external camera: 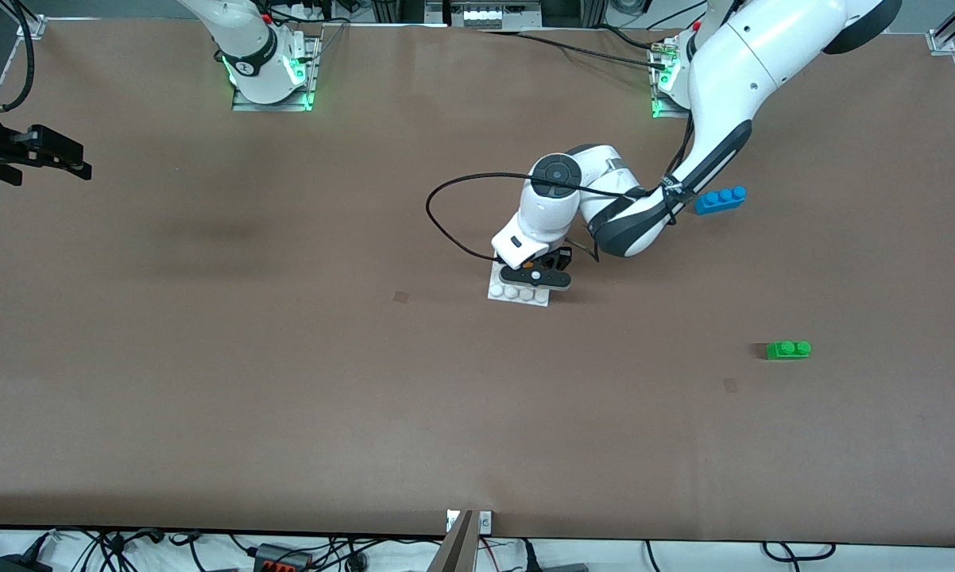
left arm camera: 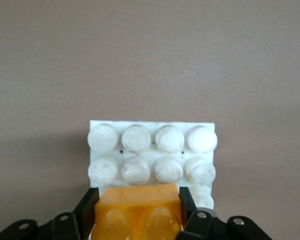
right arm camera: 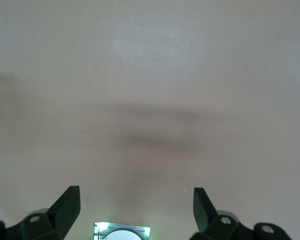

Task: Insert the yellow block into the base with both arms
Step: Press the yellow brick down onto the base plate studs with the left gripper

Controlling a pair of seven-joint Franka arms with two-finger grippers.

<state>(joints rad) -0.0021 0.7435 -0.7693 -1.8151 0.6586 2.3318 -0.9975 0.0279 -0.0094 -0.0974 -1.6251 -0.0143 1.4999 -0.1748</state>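
Now left tool point(left arm camera: 138, 212) clamps yellow block point(left arm camera: 138, 210), studs up, over base point(left arm camera: 150, 150); right tool point(right arm camera: 136, 205) open, waiting.

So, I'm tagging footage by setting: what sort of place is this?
Likely a robotics lab: two bolted-down arms at a brown-covered table, loose cables along its edge, toy bricks as test pieces.

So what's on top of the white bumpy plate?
The yellow block, pinched in the left gripper, sits over the base at one edge. Two rows of studs stay bare. Whether the block is pressed onto the studs underneath is hidden. The right gripper waits, jaws open.
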